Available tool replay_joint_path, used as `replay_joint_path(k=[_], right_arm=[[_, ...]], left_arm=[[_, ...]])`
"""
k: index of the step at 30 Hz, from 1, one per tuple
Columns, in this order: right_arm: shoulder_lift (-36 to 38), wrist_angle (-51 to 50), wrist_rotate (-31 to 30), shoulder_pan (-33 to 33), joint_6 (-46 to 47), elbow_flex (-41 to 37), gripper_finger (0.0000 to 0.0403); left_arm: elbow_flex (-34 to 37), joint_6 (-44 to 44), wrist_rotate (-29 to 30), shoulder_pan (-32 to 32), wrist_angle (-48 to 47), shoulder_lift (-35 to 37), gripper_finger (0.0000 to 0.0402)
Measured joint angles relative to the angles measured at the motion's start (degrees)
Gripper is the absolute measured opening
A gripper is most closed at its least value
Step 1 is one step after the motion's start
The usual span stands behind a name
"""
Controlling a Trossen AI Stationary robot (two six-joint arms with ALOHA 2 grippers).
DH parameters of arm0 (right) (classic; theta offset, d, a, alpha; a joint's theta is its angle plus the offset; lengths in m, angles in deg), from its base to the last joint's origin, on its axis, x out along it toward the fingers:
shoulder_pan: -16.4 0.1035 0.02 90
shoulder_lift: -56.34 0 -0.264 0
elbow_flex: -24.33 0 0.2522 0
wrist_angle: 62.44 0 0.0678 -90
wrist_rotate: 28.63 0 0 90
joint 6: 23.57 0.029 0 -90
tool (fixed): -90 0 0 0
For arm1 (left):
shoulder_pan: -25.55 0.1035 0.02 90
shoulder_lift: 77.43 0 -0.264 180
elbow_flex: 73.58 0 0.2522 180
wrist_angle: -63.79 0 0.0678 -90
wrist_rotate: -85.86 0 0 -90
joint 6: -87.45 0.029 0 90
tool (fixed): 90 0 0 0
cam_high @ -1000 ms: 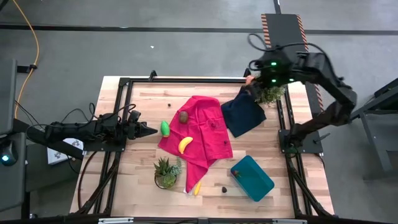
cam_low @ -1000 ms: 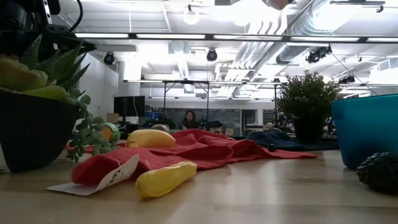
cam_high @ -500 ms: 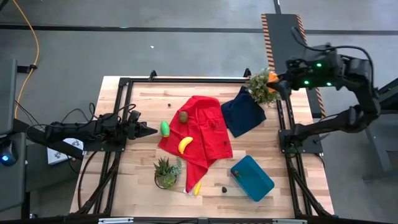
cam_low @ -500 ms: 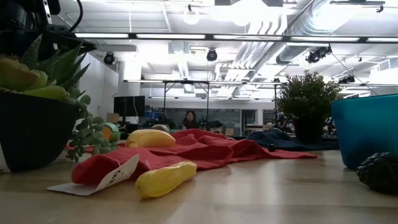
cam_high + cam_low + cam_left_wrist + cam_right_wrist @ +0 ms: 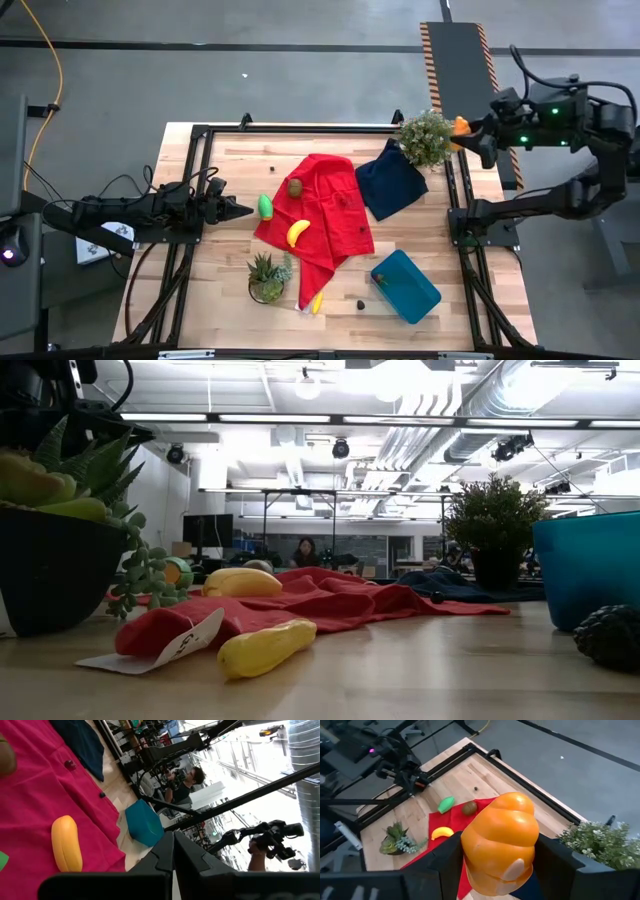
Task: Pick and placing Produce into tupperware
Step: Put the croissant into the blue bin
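progress: we are seeing nothing placed in the tupperware (image 5: 406, 286) near the counter's front right corner | right gripper (image 5: 472, 131) is pinching the orange piece (image 5: 500, 842) beyond the far right corner | left gripper (image 5: 244, 210), pressed together, is waiting at the left edge | bananas (image 5: 297, 232), green piece (image 5: 264, 206), brown piece (image 5: 296, 186) are lying on or beside the red cloth (image 5: 330, 205).

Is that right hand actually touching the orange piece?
Touching. The right wrist view shows the right hand shut on the orange piece, both dark fingers pressed against its sides with no gap.

high: straight down, whole table (image 5: 230, 290)
low: table-level, facing room
wrists: close-up
shared: red cloth (image 5: 325, 215)
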Motion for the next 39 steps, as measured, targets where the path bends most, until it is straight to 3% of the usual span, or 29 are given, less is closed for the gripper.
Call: replay_joint_path(k=[8,16,22,31,39], right_arm=[[1.13,4.21,8.21,0.0,-1.23,-4.75,0.019],[4.38,13.02,16.9,0.74,-1.45,-19.52,0.019],[8.08,19.85,22.38,6.97,3.38,-32.09,0.019],[11.05,30.66,21.63,19.08,10.37,-45.1,0.019],[10.59,40.48,16.68,30.79,14.08,-47.65,0.019]], left_arm=[[0.0,0.0,0.0,0.0,-0.01,-0.01,0.0001],[0.0,0.0,0.0,0.02,-0.02,-0.02,0.0001],[0.0,0.0,0.0,0.02,-0.02,-0.01,0.0001],[0.0,0.0,0.0,0.01,-0.01,-0.02,0.0001],[0.0,0.0,0.0,0.0,-0.02,-0.01,0.0001]])
